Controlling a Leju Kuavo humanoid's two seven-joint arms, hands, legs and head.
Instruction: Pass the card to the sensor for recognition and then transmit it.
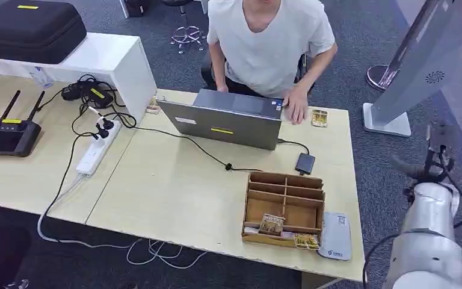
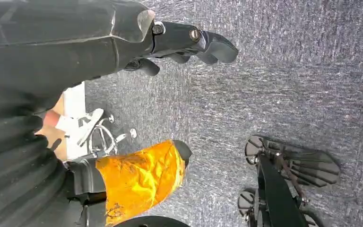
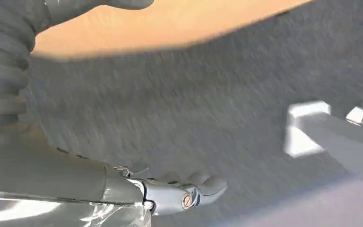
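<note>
Wood desk (image 1: 174, 192) w/ tray (image 1: 284, 208) lower right; card (image 1: 271, 224) lies in its front slot. Right hand (image 3: 179, 191) hangs off the desk's right side, empty, fingers loosely apart, so it's the closer one, card's to its left. Left hand (image 2: 189, 45) hangs empty too.

Head view looks down on the table (image 1: 174, 198); wrist views face carpet (image 2: 283, 85).

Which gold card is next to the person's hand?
The gold card beside the laptop, far from the wooden tray; two others lie in that tray, another by the white shelf.
</note>
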